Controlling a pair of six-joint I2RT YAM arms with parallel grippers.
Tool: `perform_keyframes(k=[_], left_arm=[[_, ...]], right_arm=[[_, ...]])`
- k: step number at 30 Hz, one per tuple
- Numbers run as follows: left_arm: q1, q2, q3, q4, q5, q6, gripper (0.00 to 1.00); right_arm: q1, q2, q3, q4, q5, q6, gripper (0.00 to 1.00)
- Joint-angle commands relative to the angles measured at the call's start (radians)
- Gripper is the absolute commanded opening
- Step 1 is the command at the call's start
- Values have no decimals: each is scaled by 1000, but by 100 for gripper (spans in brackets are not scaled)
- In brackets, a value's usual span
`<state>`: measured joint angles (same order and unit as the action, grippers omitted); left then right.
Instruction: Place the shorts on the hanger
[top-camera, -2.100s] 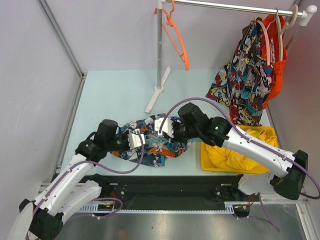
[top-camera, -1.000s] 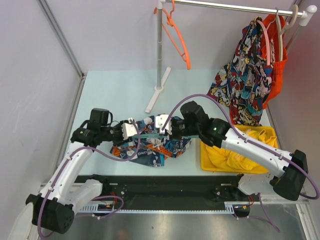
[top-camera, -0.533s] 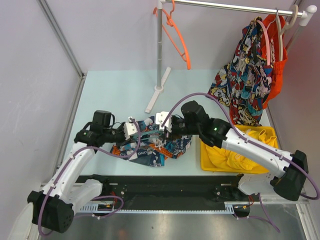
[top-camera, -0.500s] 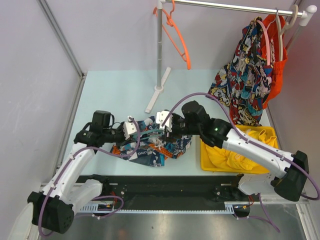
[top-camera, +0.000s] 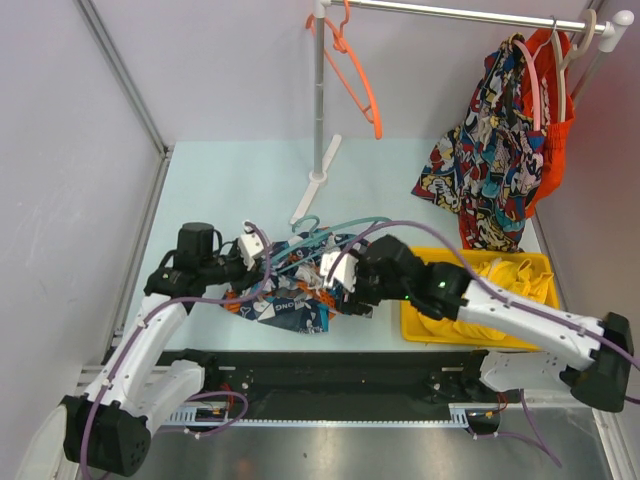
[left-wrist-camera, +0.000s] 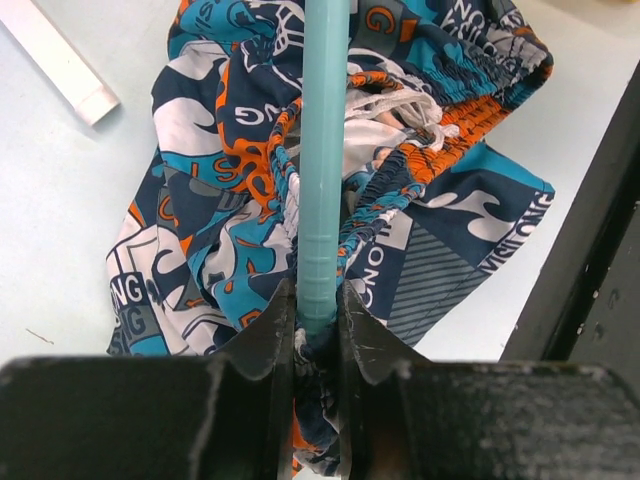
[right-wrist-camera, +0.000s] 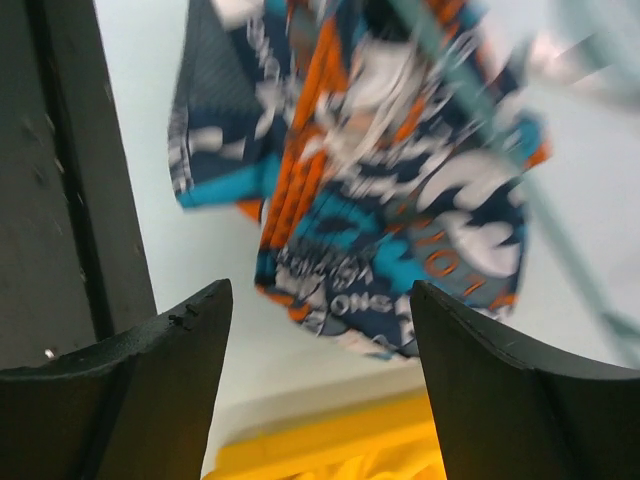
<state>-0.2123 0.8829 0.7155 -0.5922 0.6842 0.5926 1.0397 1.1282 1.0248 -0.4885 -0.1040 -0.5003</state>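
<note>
The shorts (top-camera: 292, 300), in a navy, teal, orange and white print, lie bunched on the table between the arms. The thin teal hanger (top-camera: 340, 224) sits across them, its hook toward the rack foot. My left gripper (top-camera: 256, 262) is shut on the hanger's bar (left-wrist-camera: 325, 150), with a fold of the shorts (left-wrist-camera: 230, 250) caught between the fingers below the bar. In its wrist view the left gripper (left-wrist-camera: 316, 320) pinches the bar's end. My right gripper (top-camera: 337, 281) stands open beside the shorts' right edge. The right gripper (right-wrist-camera: 318, 300) hovers empty above the shorts (right-wrist-camera: 400, 230), and the hanger (right-wrist-camera: 560, 225) is blurred there.
A yellow tray (top-camera: 412, 330) with a yellow garment sits at the right. The rack pole (top-camera: 320, 100) stands behind, its white foot (top-camera: 305, 205) near the hanger hook. An orange hanger (top-camera: 357, 85) and comic-print shorts (top-camera: 490, 170) hang from the rail. A black rail (top-camera: 330, 370) borders the near edge.
My left gripper has closed on the hanger's bar. The right gripper has opened, let go and drawn back toward the near edge. The hanger now sits higher, with its hook showing.
</note>
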Motion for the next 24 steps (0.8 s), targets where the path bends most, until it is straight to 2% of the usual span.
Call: perform_keyframes(k=[1,8,15,24], left_arm=[[14,-9,4,87,28,-91,1],[21,-45,-51,120,31,-113,0],[47,-36,-50,132,57,-120,0],[79,-30,-33,111,95,-129,0]], right_arm=[[33,80,-71,63,156,-1,76],[39,249,-72,186,173,-17,77],[62,311,-75,189,165,-35,79],[42,360,-144,226,279,-152,71]])
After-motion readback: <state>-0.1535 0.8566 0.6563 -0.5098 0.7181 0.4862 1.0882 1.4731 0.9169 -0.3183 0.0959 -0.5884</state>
